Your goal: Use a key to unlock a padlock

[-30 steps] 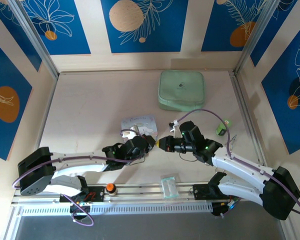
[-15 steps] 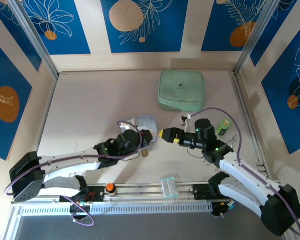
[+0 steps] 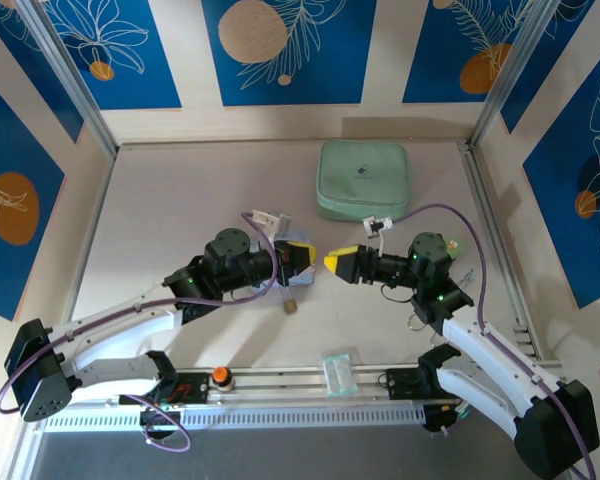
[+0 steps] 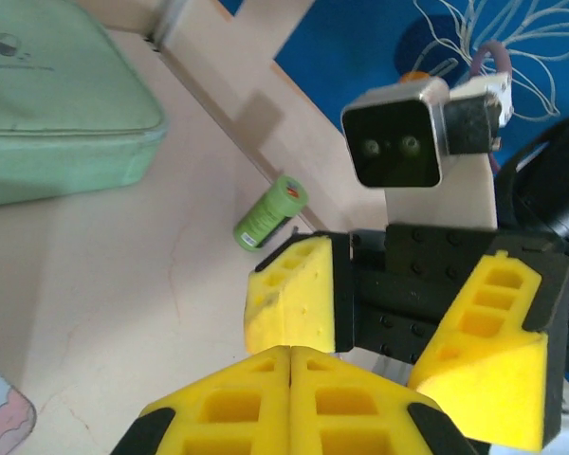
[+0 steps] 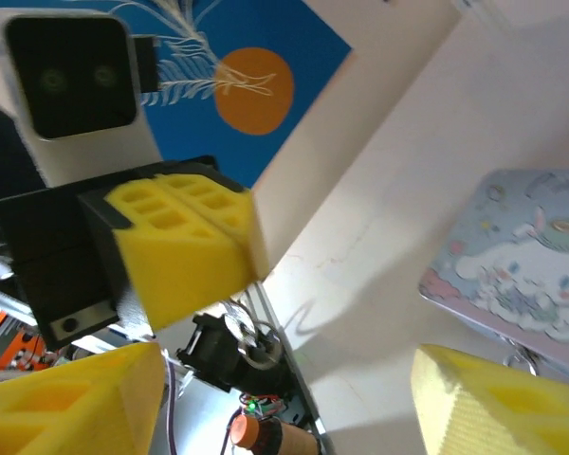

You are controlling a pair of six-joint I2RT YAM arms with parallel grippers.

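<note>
Facing tip to tip over the middle of the table (image 3: 180, 200): left gripper (image 3: 306, 262) clamped, pads pressed flat with nothing visible between them in the left wrist view; right gripper (image 3: 338, 263) at its 3 o'clock, fingers spread and empty. Down at 6 o'clock of the left tips, padlock (image 3: 290, 303), a small brass speck; hanging on a thin line or lying flat, cannot tell; shackle too small to read. As for key: too small to pick out; whether pinched in the shut left pads, cannot tell. Just behind the left tips, box (image 5: 517, 261); well apart at 1 o'clock, pouch (image 3: 363, 178).

Looks like a regrasp or hand-over stage, with the unlocking itself not yet in hand. To do it well: settle first which tool carries what; bring the open right fingers in from 3 o'clock, low and slow, square to the brass body; pinch across its flat faces, not the shackle, leaving the keyhole end free; close only once both pads straddle it; hold the left pads shut meanwhile, lest anything tiny drop; line key and keyhole on one axis before pushing, then turn without side load; steer clear of the box edge and the opposite tips.
</note>
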